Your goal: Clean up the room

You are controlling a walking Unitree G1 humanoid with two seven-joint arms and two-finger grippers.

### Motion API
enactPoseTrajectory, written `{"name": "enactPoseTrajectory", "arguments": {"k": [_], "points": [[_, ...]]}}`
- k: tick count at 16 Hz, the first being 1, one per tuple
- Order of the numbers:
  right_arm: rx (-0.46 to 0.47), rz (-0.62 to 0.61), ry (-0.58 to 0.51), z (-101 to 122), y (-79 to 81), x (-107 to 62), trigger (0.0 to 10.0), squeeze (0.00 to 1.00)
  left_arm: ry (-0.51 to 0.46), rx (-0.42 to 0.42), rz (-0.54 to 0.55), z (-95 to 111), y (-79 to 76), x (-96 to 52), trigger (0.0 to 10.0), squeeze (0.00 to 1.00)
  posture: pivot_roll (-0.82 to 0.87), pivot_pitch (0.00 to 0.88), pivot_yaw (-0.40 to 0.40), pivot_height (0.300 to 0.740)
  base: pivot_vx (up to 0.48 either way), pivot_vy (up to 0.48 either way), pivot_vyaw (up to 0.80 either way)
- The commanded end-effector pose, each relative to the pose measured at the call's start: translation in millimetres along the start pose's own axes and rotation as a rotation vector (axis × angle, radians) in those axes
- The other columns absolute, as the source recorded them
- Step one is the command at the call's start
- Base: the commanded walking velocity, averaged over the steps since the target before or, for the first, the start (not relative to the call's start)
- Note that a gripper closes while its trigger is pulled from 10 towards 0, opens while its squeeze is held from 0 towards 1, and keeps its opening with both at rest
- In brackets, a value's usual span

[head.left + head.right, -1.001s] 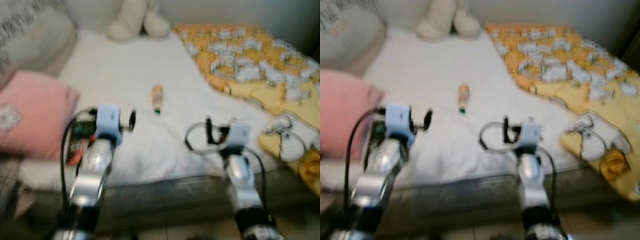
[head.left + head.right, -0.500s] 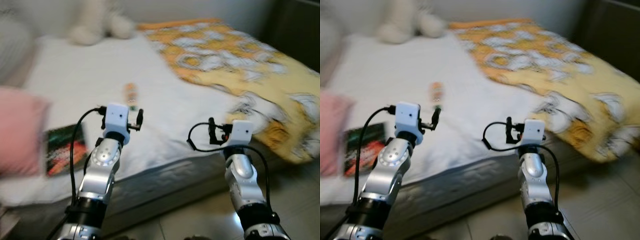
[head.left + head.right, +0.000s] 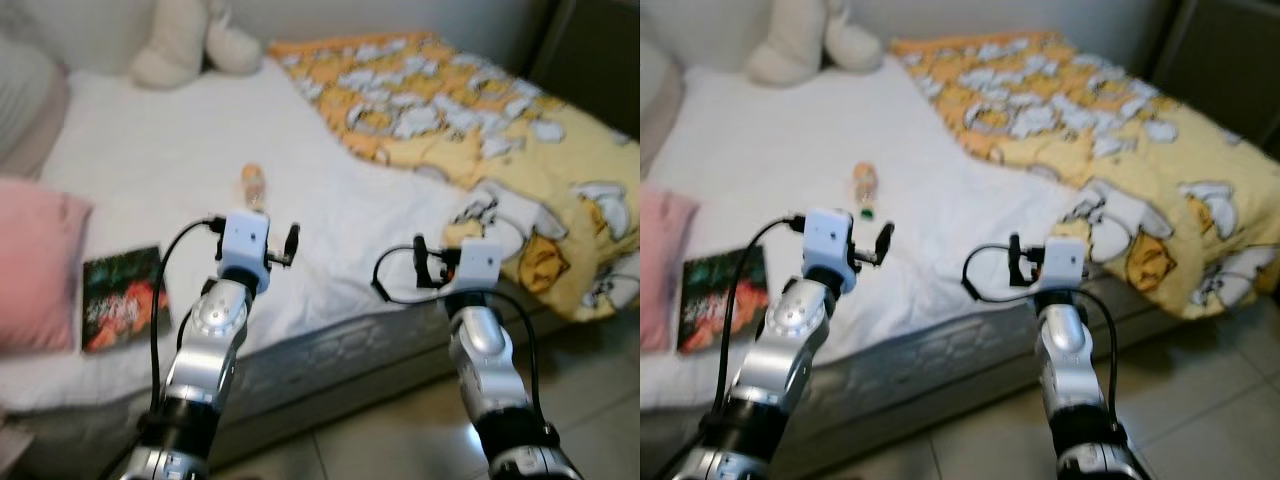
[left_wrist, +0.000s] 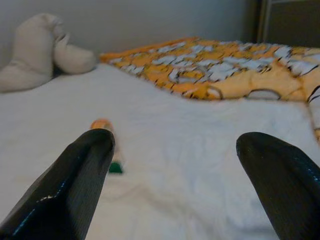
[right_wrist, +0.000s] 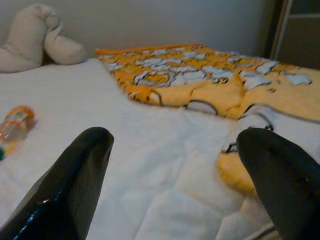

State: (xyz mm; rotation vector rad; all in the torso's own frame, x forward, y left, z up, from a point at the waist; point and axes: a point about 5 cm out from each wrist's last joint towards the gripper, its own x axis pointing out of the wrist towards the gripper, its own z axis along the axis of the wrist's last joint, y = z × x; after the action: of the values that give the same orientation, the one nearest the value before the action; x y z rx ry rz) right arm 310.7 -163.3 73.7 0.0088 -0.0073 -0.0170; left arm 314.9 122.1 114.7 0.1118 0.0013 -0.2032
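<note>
With the camera swung since a second ago, the bottle (image 3: pixel 253 187) (mid-frame) sits nearer the left gripper (image 4: pixel 175 165), both it and the right gripper (image 5: pixel 175 165) raised, fingers spread, empty.

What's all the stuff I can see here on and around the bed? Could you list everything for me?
bed: one, white sheet, takes up most of the scene.
blanket: one, yellow-orange with white cartoon figures, spread over the bed's right side and hanging off the edge.
plush toy: one, cream, at the far end of the bed by the wall.
bottle: one, small, orange, green cap, lying mid-bed.
book: one, dark cover with red and green, flat near the bed's front left edge.
pillows: two, one pink, left of the book, one grey-beige behind it.
floor: tiled, pale, in front of the bed.
left gripper: black fingers open, facing the bottle.
right gripper: black fingers open, over the bed edge.
</note>
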Motion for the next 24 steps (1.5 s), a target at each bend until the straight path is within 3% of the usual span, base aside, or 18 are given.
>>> {"name": "enactPoseTrajectory", "arguments": {"k": [1, 5, 7, 11, 17, 20, 21, 24], "points": [[0.000, 0.004, -0.015, 4.7, 0.6, 3.1, 10.0, 0.00, -0.017, 0.007, -0.014, 4.7, -1.7, 2.5, 10.0, 0.00, -0.07, 0.000, 0.014, 0.740, 0.472, 0.000, 0.00], [-0.001, 0.009, -0.009, 4.0, 0.8, 2.9, 10.0, 0.00, 0.017, 0.006, 0.030, -0.2, 3.9, 3.5, 10.0, 0.00, -0.07, 0.000, 0.016, 0.740, 0.463, 0.000, 0.00], [-0.001, 0.019, -0.002, 1.9, 2.5, 0.7, 10.0, 0.00, 0.047, 0.047, 0.045, -3.4, 4.3, 6.3, 10.0, 0.00, -0.07, 0.000, 0.014, 0.740, 0.298, 0.375, 0.00], [-0.001, 0.037, 0.013, -3.1, 5.5, -5.6, 10.0, 0.00, 0.038, 0.069, 0.033, 8.1, 5.8, 20.8, 10.0, 0.00, -0.09, 0.000, 0.026, 0.740, 0.000, 0.000, 0.00], [0.000, 0.026, 0.020, -5.0, 2.7, -10.3, 10.0, 0.00, 0.054, 0.064, 0.038, 3.4, 3.0, 22.2, 10.0, 0.00, -0.11, 0.000, 0.041, 0.740, 0.000, 0.000, 0.00], [0.002, 0.020, 0.028, -7.3, 1.6, -17.4, 10.0, 0.00, 0.069, 0.058, 0.061, 1.1, 10.4, 26.9, 10.0, 0.00, -0.12, 0.000, 0.038, 0.740, 0.000, 0.000, 0.00], [0.000, 0.024, 0.039, -10.6, 1.3, -25.5, 10.0, 0.00, 0.093, 0.085, 0.064, 3.7, 17.4, 39.6, 10.0, 0.00, -0.13, 0.000, 0.042, 0.740, 0.000, 0.000, 0.00], [-0.022, 0.049, 0.037, -10.8, 2.6, -34.1, 10.0, 0.00, 0.083, 0.057, 0.095, 13.9, 28.9, 48.7, 10.0, 0.00, -0.17, 0.000, 0.061, 0.740, 0.000, 0.000, 0.00]]}}
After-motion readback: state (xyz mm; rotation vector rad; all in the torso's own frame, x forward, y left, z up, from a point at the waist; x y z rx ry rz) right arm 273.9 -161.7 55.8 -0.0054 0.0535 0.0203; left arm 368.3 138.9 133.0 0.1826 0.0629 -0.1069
